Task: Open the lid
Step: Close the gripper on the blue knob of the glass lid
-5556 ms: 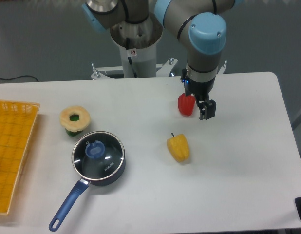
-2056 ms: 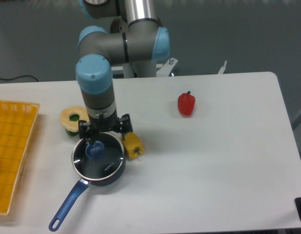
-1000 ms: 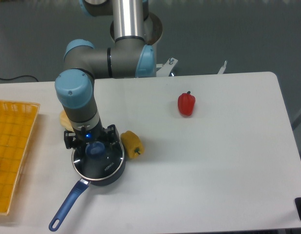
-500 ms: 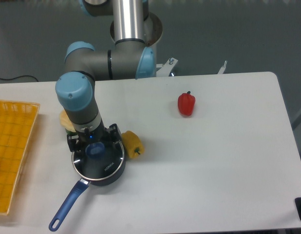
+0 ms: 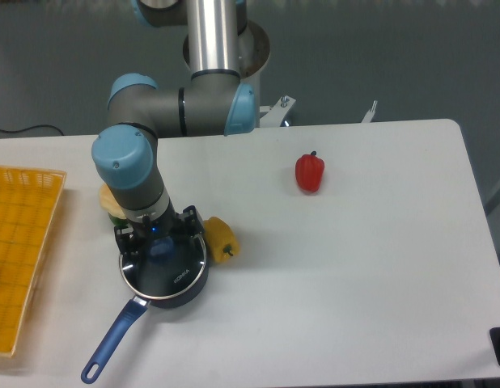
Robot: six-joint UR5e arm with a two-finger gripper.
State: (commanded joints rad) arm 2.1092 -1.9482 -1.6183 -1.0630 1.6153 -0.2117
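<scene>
Lid [image 5: 171,268] sits on blue saucepan [image 5: 153,294], lower left of frame. Gripper [image 5: 158,243] down over knob, jaws either side; grip can't tell. Yellow pepper [image 5: 220,238] just right of pan.

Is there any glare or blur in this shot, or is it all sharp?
In the fixed camera view, small white glints show on the glass lid; shadows under the red pepper are soft and faint; the top edge of the frame looks hazy.
</scene>
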